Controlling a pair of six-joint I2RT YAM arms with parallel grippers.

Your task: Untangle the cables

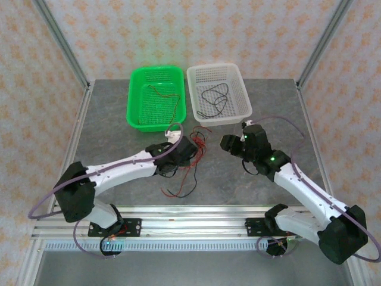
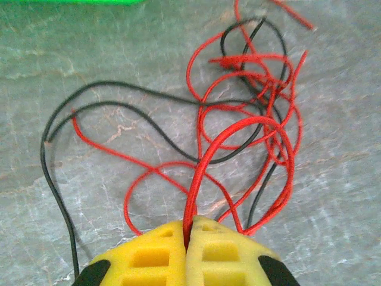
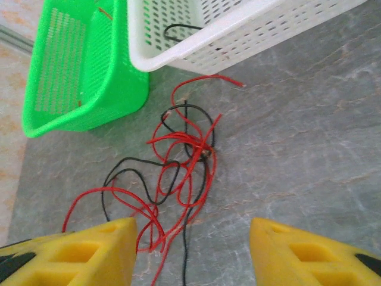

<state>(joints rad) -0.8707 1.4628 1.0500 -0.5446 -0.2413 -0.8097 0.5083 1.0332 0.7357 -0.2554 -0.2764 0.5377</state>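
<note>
1. The grey table (image 1: 256, 179) carries 2 baskets at its far edge, side by side: a green basket (image 1: 143, 116) on the left and a white basket (image 1: 237, 80) on the right.
2. The left gripper (image 2: 189, 232) is fully closed, pinching 1 red cable (image 2: 205, 158) between its pads.
3. The right gripper (image 3: 191, 229) stands partly open above the tangle, gripping nothing.
4. The tangled cables (image 3: 184, 146), red and black, lie on the table just near of the baskets, between the 2 grippers.
5. A reddish cable (image 1: 162, 94) lies in the green basket, and a black cable (image 1: 214, 98) in the white basket.

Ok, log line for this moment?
left gripper: shut on red cable | right gripper: open, near tangle | tangle: on table
</note>
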